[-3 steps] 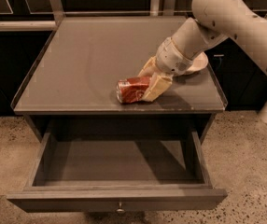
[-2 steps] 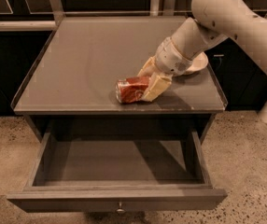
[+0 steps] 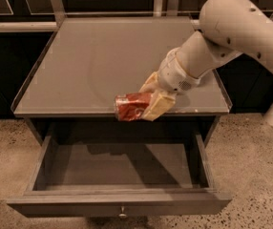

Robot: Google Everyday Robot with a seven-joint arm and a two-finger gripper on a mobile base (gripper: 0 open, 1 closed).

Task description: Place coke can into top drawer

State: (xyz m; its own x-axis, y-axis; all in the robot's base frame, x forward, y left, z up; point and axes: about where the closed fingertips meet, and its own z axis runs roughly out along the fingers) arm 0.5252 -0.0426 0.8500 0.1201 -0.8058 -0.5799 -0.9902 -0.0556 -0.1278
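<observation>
red coke can (image 3: pixel 131 107) lies sideways, clamped in the hand (image 3: pixel 152 100), apparently just off the tabletop (image 3: pixel 98 56) at its front edge. top drawer (image 3: pixel 117 207) stands open below; lowering and release remain.

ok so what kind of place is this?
Probably an office kitchenette or lab mock-up; can't tell which. Cues: grey counter unit with its top drawer pulled open, speckled stone-like floor. The gripper holds the coke can at the counter's front edge.
</observation>
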